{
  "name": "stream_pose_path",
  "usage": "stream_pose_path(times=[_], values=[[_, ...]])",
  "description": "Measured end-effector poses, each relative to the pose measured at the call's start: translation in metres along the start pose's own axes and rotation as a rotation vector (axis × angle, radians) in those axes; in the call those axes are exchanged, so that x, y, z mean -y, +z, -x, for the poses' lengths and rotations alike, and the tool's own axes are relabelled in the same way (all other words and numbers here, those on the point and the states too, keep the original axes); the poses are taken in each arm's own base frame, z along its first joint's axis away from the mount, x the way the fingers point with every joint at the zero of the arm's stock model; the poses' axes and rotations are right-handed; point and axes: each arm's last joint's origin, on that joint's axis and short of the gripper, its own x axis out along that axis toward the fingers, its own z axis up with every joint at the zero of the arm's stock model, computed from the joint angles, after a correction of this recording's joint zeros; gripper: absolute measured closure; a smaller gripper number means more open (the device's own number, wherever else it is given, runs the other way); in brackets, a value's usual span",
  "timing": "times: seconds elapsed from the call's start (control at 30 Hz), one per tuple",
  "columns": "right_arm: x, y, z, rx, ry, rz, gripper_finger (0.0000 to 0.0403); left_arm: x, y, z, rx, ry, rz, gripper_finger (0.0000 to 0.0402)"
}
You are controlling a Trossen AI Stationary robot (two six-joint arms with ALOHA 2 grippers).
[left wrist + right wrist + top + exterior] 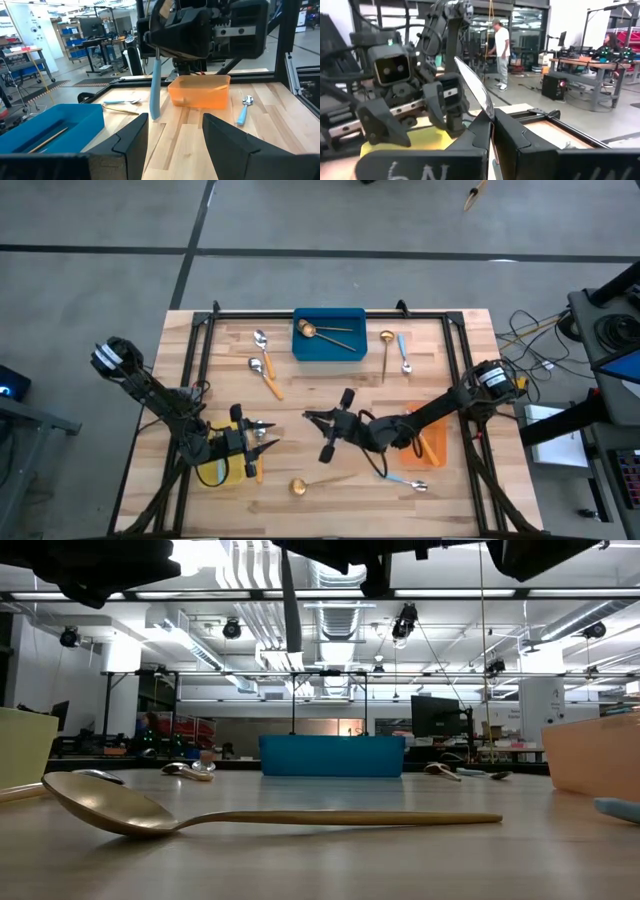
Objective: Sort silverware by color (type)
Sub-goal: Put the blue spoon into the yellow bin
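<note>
From above, we see a wooden worktop (pixel 330 405) with two dark arms reaching over it. At the left, the left pincer (pixel 268 436) hovers by the yellow bin (pixel 212 471), its fingers (pixel 131 137) spread apart and holding nothing. Just past it, two orange-handled spoons (pixel 266 370) lie on the wood near the far edge. A gold spoon (pixel 318 483) lies alone near the front edge, and in the low view it fills the foreground. At the far middle stands the blue bin (pixel 329 348), with gold spoons (pixel 322 333) lying inside it. Near the centre, the right pincer (pixel 322 421) is clenched on a blue-handled spoon (pixel 154 87), which hangs upright above the wood. Further right, another gold spoon (pixel 386 350) and a blue-handled one (pixel 404 354) lie side by side beyond the blue bin. The orange bin (pixel 432 445) sits under the right arm, and one more blue-handled spoon (pixel 404 481) rests in front of it.
</note>
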Motion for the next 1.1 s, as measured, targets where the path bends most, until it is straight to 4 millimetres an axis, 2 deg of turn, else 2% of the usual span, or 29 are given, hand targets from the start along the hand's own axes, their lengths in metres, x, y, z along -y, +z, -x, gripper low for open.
stream_pose_path(times=[0.7, 0.87, 1.1], values=[[0.001, 0.005, -0.002, 0.047, 0.042, -0.07, 0.0394, -0.002, 0.0, -0.004, -0.001, -0.006, 0.075, 0.0233], [0.002, 0.006, -0.002, 0.057, 0.039, -0.095, 0.0394, -0.004, 0.0, -0.012, -0.002, -0.012, 0.104, 0.0233], [0.004, 0.0, -0.006, 0.077, 0.028, -0.158, 0.0394, 0.015, 0.007, -0.034, -0.01, 0.069, -0.027, 0.0233]])
